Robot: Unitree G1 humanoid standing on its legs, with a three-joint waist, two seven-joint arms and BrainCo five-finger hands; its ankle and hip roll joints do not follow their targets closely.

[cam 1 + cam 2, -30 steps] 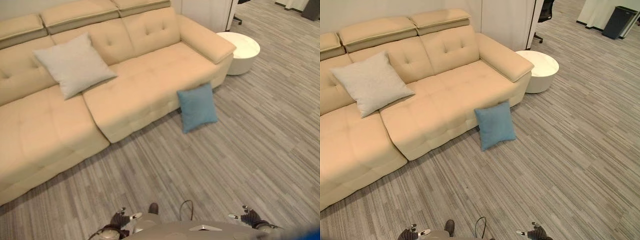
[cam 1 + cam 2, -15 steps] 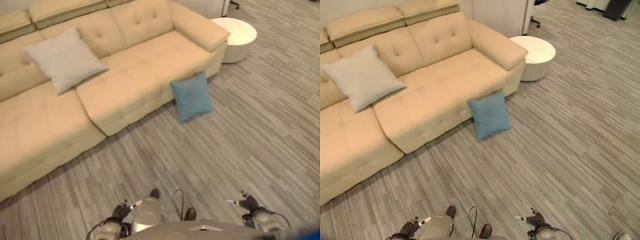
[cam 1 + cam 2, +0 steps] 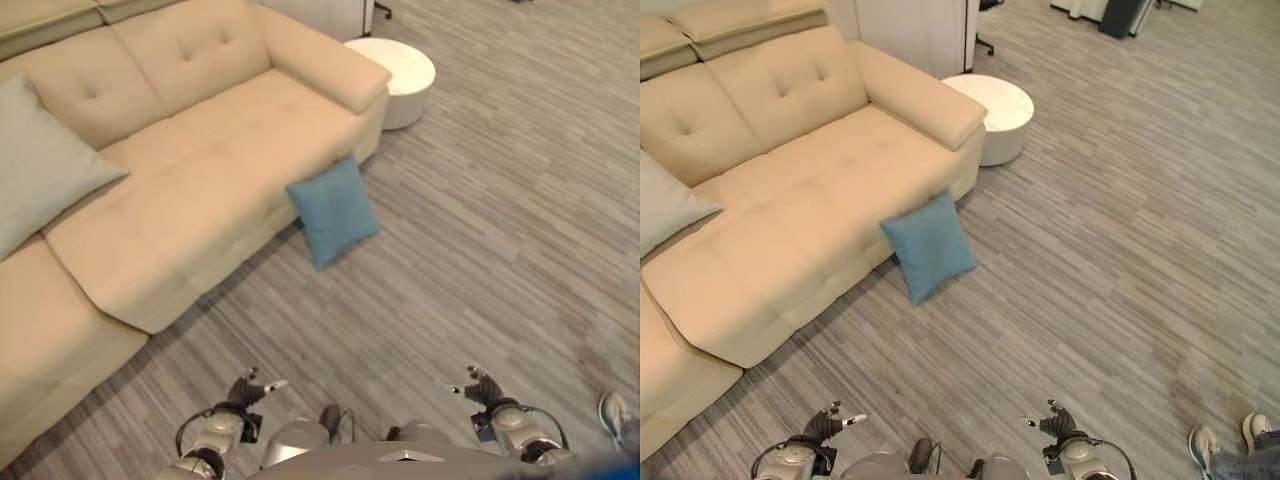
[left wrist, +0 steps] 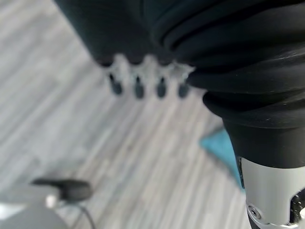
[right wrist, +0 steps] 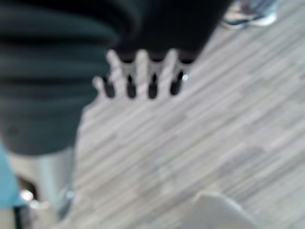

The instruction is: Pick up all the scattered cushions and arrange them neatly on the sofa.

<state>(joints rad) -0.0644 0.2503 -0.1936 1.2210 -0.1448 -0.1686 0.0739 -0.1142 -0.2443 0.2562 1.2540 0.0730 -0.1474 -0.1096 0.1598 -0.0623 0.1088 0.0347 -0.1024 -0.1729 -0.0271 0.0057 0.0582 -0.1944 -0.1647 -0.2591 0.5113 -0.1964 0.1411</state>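
Blue cushion (image 3: pixel 333 209) against sofa (image 3: pixel 190 180) front edge

Even, bright indoor light; the sofa (image 3: pixel 200 180) and floor (image 3: pixel 480 250) look sharp in the eye views, soft shadows only; both wrist views are blurred and out of focus

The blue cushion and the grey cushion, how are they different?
The blue cushion stands on the floor, leaning against the front of the sofa; the grey cushion sits up on the sofa seat, propped against the backrest. The blue cushion is a strong blue, the grey one pale. The blue one also looks smaller. Both are square and plump, and neither hand touches either.
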